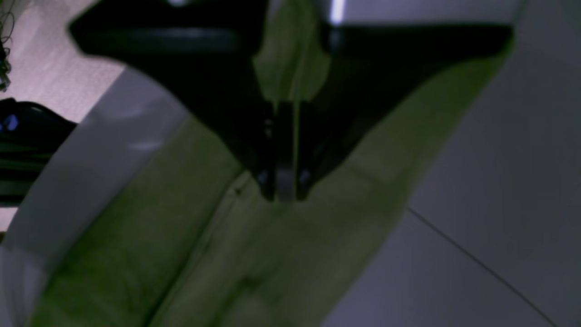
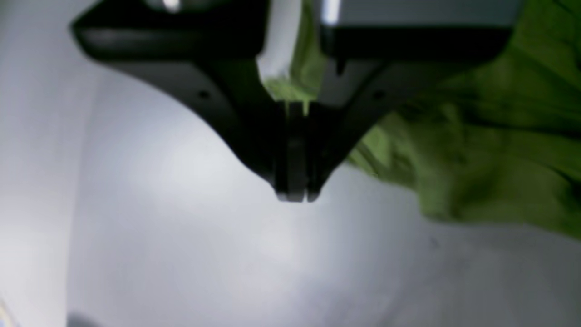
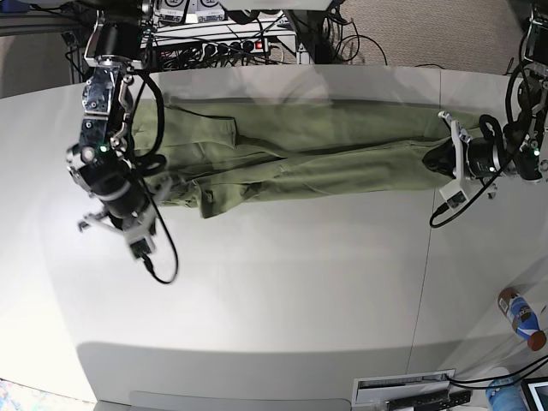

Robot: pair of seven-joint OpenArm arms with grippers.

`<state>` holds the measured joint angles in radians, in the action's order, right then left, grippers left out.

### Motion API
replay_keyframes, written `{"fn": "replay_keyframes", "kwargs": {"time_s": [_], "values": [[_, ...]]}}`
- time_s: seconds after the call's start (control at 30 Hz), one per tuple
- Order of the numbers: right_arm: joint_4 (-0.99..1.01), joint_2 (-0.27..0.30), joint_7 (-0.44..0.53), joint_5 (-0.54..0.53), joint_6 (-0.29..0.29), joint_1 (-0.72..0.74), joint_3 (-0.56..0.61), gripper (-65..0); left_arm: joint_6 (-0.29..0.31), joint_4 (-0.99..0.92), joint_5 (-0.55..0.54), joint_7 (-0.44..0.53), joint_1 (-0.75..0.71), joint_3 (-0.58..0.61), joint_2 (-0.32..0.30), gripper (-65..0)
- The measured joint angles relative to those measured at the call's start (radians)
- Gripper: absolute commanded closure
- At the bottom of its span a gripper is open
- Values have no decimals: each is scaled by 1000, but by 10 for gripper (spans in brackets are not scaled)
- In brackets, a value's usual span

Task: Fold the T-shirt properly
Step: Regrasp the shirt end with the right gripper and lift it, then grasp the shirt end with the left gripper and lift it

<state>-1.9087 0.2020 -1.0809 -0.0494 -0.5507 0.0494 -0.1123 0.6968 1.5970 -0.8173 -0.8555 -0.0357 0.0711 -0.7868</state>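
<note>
On the white table | T-shirt lay stretched along the far edge, bunched at one end | left gripper had jaws clamped on cloth; right gripper had jaws closed, some green between them higher up | soft, creased olive cotton | best pulled evenly taut before folding.

light: even overhead, soft shadows | wrist views: dim, blurred | base view: sharp, edges curved
</note>
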Motion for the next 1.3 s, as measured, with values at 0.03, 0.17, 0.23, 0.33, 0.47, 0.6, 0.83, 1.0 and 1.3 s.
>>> {"fn": "replay_keyframes", "kwargs": {"time_s": [0.03, 0.17, 0.23, 0.33, 0.47, 0.6, 0.83, 1.0, 1.3], "values": [[0, 0, -6, 0, 0, -13, -5, 0, 0, 0, 0, 0, 0, 0, 0, -29], [0, 0, -17, -10, -3, -71, -2, 0, 0, 0, -1, 26, 0, 0, 0, -29], [0, 0, -42, -11, -1, -98, -2, 0, 0, 0, 0, 25, 0, 0, 0, -29], [0, 0, -139, -101, 2, -122, -2, 0, 0, 0, 0, 26, 0, 0, 0, -29], [0, 0, -171, -185, 1, -186, -2, 0, 0, 0, 1, 26, 0, 0, 0, -29], [-13, 0, -188, -330, 0, -217, -3, 0, 0, 0, 1, 25, 0, 0, 0, -29], [-76, -3, -119, -423, -4, -214, -2, 0, 0, 0, -63, 23, 4, 0, -8, -135], [-76, -2, -110, -450, -5, -215, 0, 0, 0, 0, -62, -20, 6, 0, -9, -189], [-72, -2, -25, -276, -29, -213, 168, 0, -115, -6, 189, -14, 6, 0, -55, -190]]}}
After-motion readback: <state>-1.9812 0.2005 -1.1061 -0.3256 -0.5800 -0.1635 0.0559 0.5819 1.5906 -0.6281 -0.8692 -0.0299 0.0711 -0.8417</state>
